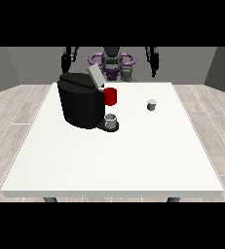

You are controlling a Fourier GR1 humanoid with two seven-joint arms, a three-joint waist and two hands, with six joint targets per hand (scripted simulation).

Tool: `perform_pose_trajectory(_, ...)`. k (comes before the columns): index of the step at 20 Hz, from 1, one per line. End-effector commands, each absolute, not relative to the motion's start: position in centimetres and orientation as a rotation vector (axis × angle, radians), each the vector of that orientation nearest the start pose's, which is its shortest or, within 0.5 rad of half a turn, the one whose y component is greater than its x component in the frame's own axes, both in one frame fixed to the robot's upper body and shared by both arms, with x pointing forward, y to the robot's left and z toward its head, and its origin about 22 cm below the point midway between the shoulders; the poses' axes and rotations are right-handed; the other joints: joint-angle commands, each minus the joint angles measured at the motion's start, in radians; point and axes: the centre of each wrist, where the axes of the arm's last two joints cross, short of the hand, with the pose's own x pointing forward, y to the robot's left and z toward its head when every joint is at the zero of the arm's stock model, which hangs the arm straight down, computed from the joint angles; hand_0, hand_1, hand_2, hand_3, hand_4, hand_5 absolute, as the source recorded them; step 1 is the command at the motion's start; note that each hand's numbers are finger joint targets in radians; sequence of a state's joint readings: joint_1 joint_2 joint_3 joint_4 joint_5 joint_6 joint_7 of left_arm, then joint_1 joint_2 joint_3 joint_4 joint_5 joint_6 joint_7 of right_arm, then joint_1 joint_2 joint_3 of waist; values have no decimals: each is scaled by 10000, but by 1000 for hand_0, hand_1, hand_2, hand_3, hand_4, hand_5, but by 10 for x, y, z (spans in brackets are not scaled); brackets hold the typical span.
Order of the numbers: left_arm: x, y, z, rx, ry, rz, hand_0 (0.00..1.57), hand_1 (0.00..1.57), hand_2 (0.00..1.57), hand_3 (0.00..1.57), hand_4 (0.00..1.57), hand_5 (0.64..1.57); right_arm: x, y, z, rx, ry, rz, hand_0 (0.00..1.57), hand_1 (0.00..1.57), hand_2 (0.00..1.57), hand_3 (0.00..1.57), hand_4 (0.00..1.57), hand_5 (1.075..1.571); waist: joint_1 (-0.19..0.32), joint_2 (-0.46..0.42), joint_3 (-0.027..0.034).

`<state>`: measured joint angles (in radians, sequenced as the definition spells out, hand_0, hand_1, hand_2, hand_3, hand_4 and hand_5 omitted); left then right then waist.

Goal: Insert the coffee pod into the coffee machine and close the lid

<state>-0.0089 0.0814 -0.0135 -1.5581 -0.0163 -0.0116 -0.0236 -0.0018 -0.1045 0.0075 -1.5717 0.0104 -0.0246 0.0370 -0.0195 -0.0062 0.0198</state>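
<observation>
A black coffee machine (81, 103) stands on the white table (114, 155), left of the middle. Its grey lid (95, 77) is tilted up and open. A small grey cup (111, 121) sits on the machine's base. The coffee pod (152, 104), small and grey-white, stands on the table to the right of the machine. The hand at the view's left (65, 61) hangs raised beyond the table's far edge, above the machine. The hand at the view's right (154, 61) is also raised behind the far edge, well away from the pod. Neither hand holds anything.
The machine's red pod holder sticks out from its front, below the lid. The robot's body (112, 62) is at the table's far side. Bare tabletop stretches towards the camera.
</observation>
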Motion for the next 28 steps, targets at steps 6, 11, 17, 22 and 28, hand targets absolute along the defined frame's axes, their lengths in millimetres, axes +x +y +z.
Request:
perform_pose_trajectory(6,242,314,24,1019,-16425,-4503,0,0,0,0,0,1571,243,-248,-5,-799,-15227,428,0,0,0,0,0,1571,457,-54,-203)
perform_pose_trajectory(11,251,316,20,1876,-16397,-5700,0,0,0,0,0,1571,246,-252,2,-3060,-16050,498,0,0,0,0,0,1571,-205,239,-200)
perform_pose_trajectory(17,297,338,57,3662,-15600,-6373,0,0,0,0,0,1571,261,-219,16,-2239,-16900,1178,0,0,0,0,0,1571,-1059,1228,-197)
perform_pose_trajectory(22,313,367,66,4205,-15007,-7333,0,0,0,0,0,1571,263,-192,21,-1899,-16948,1242,0,0,0,0,0,1571,-1298,1723,-202)
perform_pose_trajectory(28,335,379,66,4920,-14633,-7786,0,0,0,0,0,1571,282,-185,41,-2049,-17388,1296,0,0,0,0,0,1571,-1469,2596,-204)
